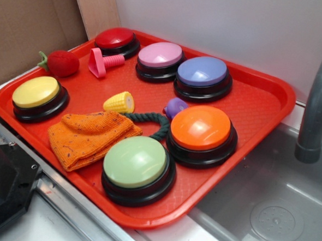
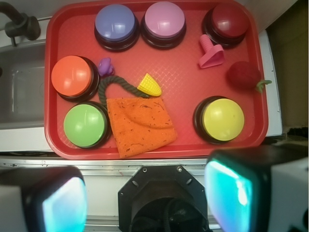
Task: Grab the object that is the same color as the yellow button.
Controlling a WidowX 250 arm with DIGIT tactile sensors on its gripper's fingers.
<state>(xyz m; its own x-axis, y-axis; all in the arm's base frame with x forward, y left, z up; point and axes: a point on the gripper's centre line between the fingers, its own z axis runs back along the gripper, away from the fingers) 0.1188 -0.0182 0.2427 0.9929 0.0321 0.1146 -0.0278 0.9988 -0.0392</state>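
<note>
The small yellow toy corn piece (image 1: 119,102) lies in the middle of the red tray (image 1: 260,110), just behind the orange knitted cloth (image 1: 89,137). In the wrist view the corn (image 2: 149,85) sits above the cloth (image 2: 140,125). The yellow button (image 1: 36,93) stands at the tray's left; in the wrist view it (image 2: 223,119) is at lower right. My gripper (image 2: 145,195) hangs high above the tray's near edge, open and empty, its two fingers (image 2: 231,193) wide apart. The gripper does not show in the exterior view.
Also on the tray: a green button (image 1: 135,162), an orange button (image 1: 200,129), purple (image 1: 202,73), pink (image 1: 160,56) and red (image 1: 115,39) buttons, a pink screw toy (image 1: 101,62), a red strawberry (image 1: 59,63), a green rope and a purple toy. A sink with a grey faucet (image 1: 318,103) lies right.
</note>
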